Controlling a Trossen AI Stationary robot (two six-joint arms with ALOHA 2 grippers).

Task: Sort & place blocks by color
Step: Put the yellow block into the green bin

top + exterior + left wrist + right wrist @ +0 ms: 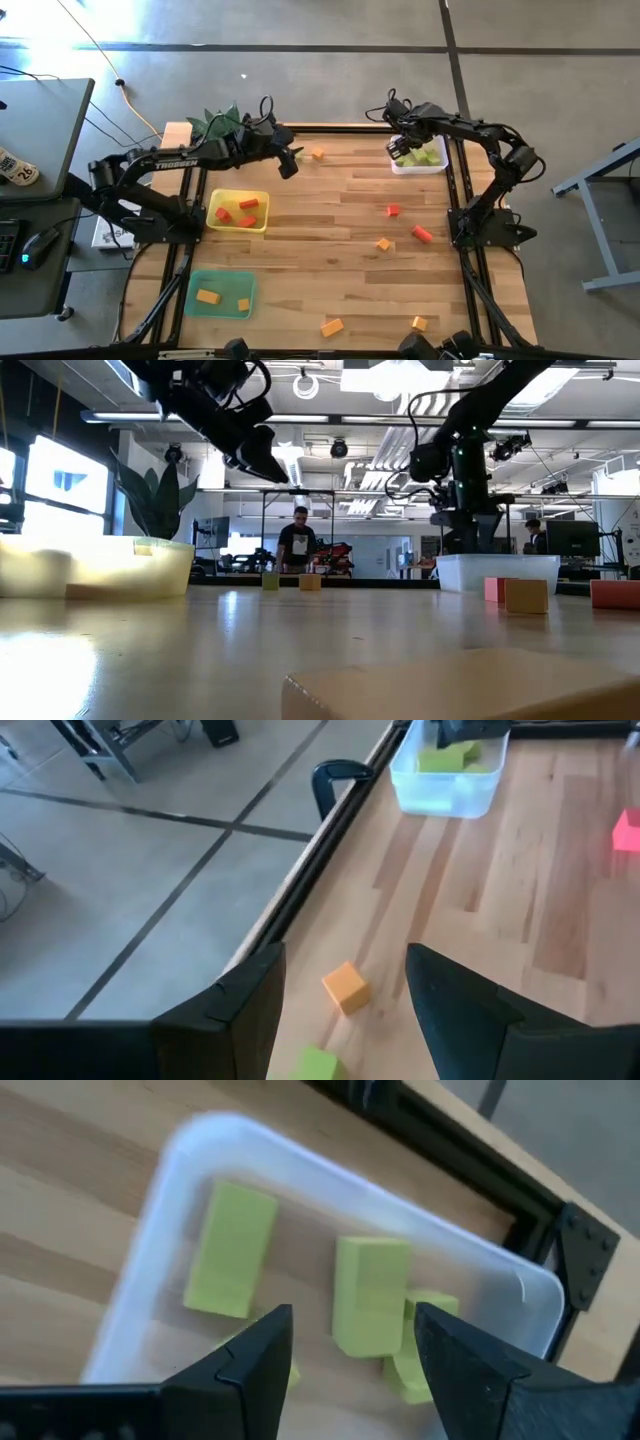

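My left gripper point(290, 162) hangs open and empty above the table's far edge. Between its fingers point(345, 960) the left wrist view shows an orange cube point(345, 988) and a light green block point(318, 1065) lying on the wood below. The orange cube point(318, 154) lies just right of the gripper. My right gripper point(403, 150) is open over the clear tray point(420, 168) at the far right. Its fingers point(352, 1320) stand above the light green bricks point(232, 1248) point(370, 1295) lying on the tray floor.
A yellow tray point(262, 226) on the left holds red blocks; a green tray point(195, 305) near the front left holds orange blocks. Loose red blocks point(393, 210) point(422, 234) and orange ones point(383, 244) point(331, 326) point(419, 322) lie on the right half. A plant point(222, 122) stands at the far left corner.
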